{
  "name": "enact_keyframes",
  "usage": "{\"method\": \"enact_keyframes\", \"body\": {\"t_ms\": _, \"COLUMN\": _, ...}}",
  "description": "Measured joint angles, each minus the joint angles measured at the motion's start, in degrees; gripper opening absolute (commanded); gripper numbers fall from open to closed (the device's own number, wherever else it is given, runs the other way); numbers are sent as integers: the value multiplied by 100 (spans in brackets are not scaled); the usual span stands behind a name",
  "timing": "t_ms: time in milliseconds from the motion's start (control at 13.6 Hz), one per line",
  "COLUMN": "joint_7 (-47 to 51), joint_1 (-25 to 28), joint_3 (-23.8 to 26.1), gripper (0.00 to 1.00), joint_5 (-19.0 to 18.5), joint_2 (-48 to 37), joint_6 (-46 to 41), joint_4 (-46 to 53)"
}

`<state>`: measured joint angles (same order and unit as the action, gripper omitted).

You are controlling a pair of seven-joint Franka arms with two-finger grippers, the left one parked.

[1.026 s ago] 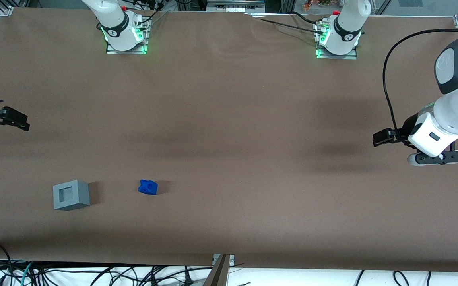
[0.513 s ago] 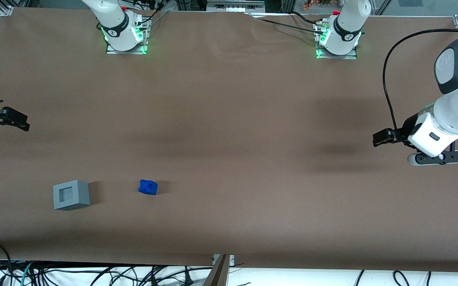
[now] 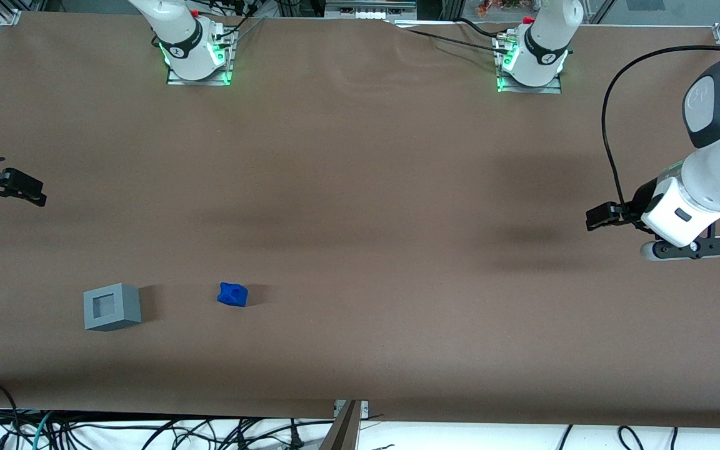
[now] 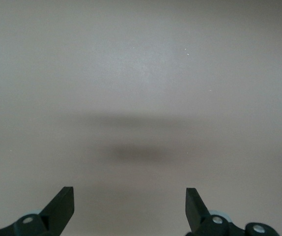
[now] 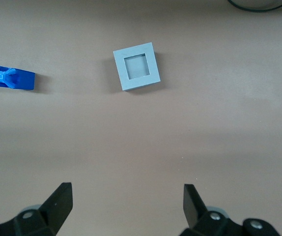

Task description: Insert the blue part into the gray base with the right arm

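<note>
The gray base (image 3: 112, 306) stands on the brown table with the square recess in its top face showing. The blue part (image 3: 232, 294) lies beside it, a short gap apart, toward the parked arm's end. My right gripper (image 3: 36, 194) hangs above the table's edge at the working arm's end, farther from the front camera than both pieces. In the right wrist view the gripper (image 5: 127, 191) is open with only bare table between its fingers, and the gray base (image 5: 136, 66) and the blue part (image 5: 14, 78) both show well apart from it.
Two arm bases (image 3: 196, 53) (image 3: 530, 59) with green lights stand at the table's back edge. Loose cables (image 3: 147, 431) and a metal bracket (image 3: 347, 422) lie along the front edge. The brown table cover (image 3: 360, 206) spreads between the pieces and the parked arm.
</note>
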<state>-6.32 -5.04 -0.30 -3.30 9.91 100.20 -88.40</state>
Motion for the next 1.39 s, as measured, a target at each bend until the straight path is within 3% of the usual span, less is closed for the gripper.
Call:
{"method": "enact_keyframes", "body": {"t_ms": 1099, "joint_7": -4, "joint_1": 255, "joint_3": 53, "gripper": 100, "joint_5": 9, "joint_2": 419, "joint_6": 135, "joint_4": -4}}
{"method": "enact_keyframes", "body": {"t_ms": 1392, "joint_7": 247, "joint_1": 704, "joint_3": 101, "gripper": 99, "joint_5": 391, "joint_2": 921, "joint_6": 901, "joint_4": -10}}
